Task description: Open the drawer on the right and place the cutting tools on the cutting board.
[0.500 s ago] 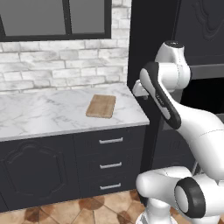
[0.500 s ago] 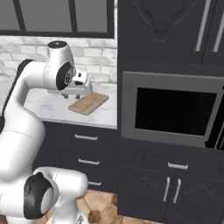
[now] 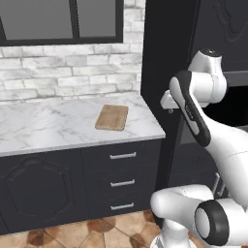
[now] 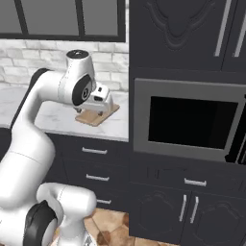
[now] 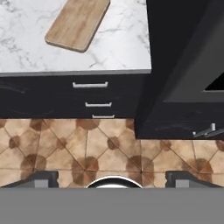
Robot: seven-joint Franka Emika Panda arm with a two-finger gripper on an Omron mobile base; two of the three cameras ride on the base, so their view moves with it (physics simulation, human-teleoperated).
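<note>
The white arm has swung a little to the right since a moment ago. The hand [image 4: 90, 111] has gone with it, while the kitchen around it stays where it was. The hand hangs in the air over the floor in front of the right end of the white marble tabletop [image 3: 48, 126], close to the tall dark cupboard wall. From the hand view, its two dark finger tips [image 5: 41, 179] stand wide apart with nothing between them, so the hand is open and empty.

The small light-brown wooden cutting board [image 3: 112, 117] with rounded corners lies flat on the tabletop, near its right end and a little back from the front edge. In the right base view the hand hangs in front of the board and hides part of it.

Under the board are three narrow dark drawers with silver bar handles [image 3: 122, 181], one above the other. All three are shut.

To the right is a black oven with a grey frame [image 4: 187, 120]. Below it is a wide dark drawer [image 4: 163, 175]. It is shut too, so what is inside is hidden.
</note>
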